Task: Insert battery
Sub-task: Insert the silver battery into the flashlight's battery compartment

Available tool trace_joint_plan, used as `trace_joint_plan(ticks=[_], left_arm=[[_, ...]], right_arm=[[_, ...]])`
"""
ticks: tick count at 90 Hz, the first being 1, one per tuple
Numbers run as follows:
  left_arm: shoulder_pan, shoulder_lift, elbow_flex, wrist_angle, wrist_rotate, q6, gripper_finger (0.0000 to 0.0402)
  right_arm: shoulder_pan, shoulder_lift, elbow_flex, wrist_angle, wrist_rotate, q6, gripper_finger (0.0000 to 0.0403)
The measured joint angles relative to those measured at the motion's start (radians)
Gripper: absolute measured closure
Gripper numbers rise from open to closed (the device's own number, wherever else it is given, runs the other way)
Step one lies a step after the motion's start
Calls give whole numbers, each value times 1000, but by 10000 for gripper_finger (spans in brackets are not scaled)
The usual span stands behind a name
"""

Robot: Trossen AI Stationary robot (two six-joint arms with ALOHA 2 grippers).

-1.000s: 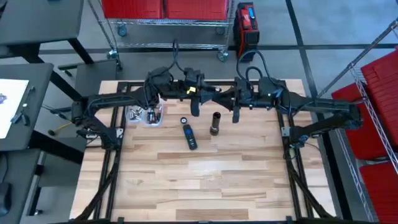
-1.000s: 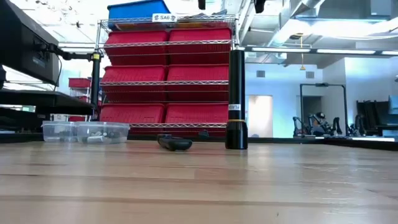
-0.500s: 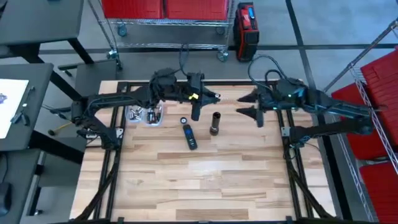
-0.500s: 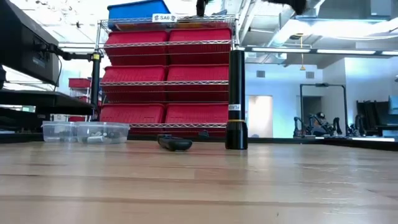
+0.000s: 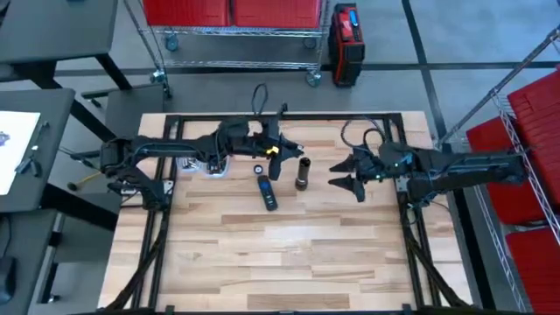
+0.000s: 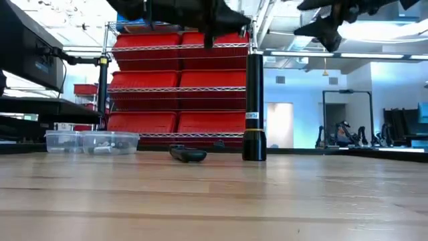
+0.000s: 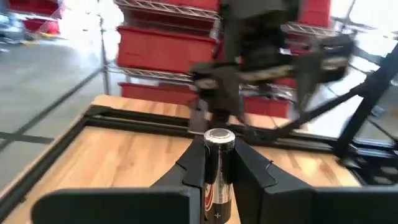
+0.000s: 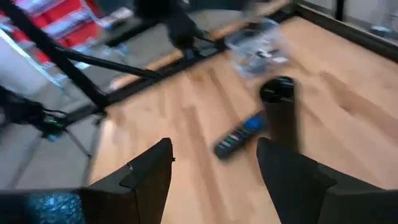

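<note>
A black flashlight tube (image 5: 302,172) stands upright on its end near the middle of the table, open top up; it also shows in the low view (image 6: 254,107). My left gripper (image 5: 274,166) hovers just left of it, shut on a battery (image 7: 218,163). Right of the tube, my right gripper (image 5: 346,174) is open, with nothing between its fingers (image 8: 149,177), and faces the tube (image 8: 280,109). A black and blue remote control (image 5: 266,192) lies flat near the tube. A small round cap (image 5: 258,169) lies beside it. My left gripper pinches the battery's sides (image 7: 217,180) between its two fingers. The battery stands upright across the fingers, and its metal end (image 7: 219,135) sticks up above them. It is lifted clear of the table.
A clear box of small parts (image 5: 203,162) sits on the table's far left part, behind my left arm, and shows in the low view (image 6: 90,141). Red bin shelves (image 6: 180,87) stand beyond the far edge. The near half of the wooden table (image 5: 280,262) is bare.
My right gripper has swung away from the left one toward the table's right edge, then come down and toward the near edge, and now faces the tube. My left gripper has dropped lower and moved slightly toward the near edge, still shut on the battery.
</note>
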Motion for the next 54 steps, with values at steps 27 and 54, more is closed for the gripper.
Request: trace_joint_plan(ticks=[27, 54], left_arm=[[-25, 78, -20, 147, -29, -16, 378], [-33, 111, 0, 152, -28, -16, 378]], right_arm=[[10, -2, 0, 9, 95, 5, 188], [24, -1, 1, 14, 101, 46, 188]])
